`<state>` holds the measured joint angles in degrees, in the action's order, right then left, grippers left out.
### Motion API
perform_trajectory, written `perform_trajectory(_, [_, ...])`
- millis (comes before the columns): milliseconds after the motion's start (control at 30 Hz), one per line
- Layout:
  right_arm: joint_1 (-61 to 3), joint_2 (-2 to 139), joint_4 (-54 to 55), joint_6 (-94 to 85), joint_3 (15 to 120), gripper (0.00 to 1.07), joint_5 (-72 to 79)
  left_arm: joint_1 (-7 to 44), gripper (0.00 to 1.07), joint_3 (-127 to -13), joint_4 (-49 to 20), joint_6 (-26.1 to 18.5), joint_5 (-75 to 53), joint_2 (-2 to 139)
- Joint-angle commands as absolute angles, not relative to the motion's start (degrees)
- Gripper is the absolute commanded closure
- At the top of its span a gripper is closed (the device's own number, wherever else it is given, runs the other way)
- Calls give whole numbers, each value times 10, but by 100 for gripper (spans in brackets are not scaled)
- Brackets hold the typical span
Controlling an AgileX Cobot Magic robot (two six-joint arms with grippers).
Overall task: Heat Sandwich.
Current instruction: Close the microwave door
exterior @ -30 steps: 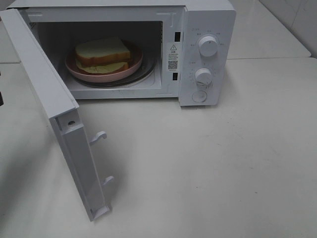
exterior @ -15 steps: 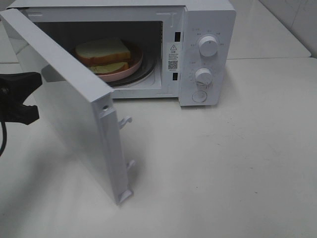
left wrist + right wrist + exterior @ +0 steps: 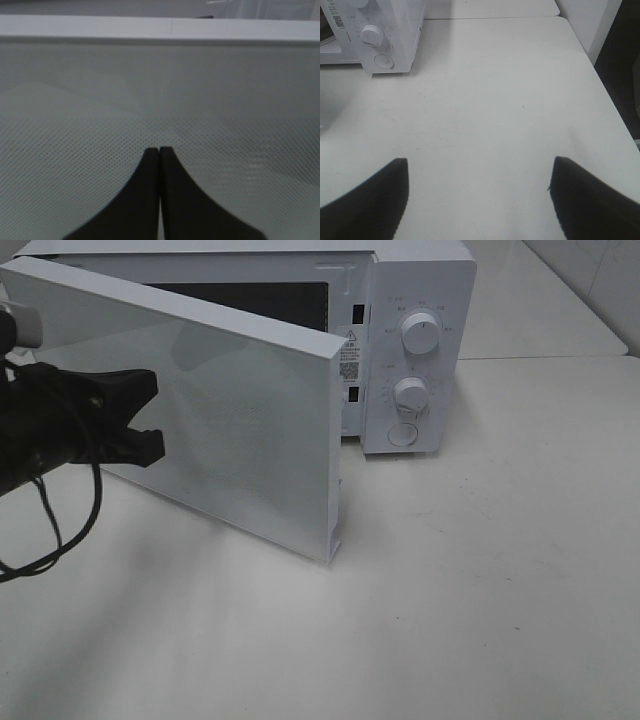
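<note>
Now the left gripper (image 3: 159, 150), fingers together, pushes the microwave door (image 3: 250, 440); it looks light and stiff, so press flat. The right gripper (image 3: 480, 200) is spread apart. The sandwich cannot be seen.

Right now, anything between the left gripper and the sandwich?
Yes: the microwave door, partly shut, stands across the cavity opening. The left gripper, jaws shut, is at the door's outer mesh face. The sandwich shows in no view, because the door hides the cavity.
</note>
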<state>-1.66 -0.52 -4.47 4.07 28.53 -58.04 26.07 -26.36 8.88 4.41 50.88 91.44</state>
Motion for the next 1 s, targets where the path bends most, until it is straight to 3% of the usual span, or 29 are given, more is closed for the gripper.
perform_trajectory(33, [-14,-18,-45,36,284,31,-571,288,107,-294,49,25,492,930])
perform_trajectory(433, [-14,-18,-45,36,284,31,-571,372,107,-404,-66,-30,469,1012])
perform_trajectory(1000, [-14,-18,-45,36,284,31,-571,400,107,-563,-181,-130,412,1102])
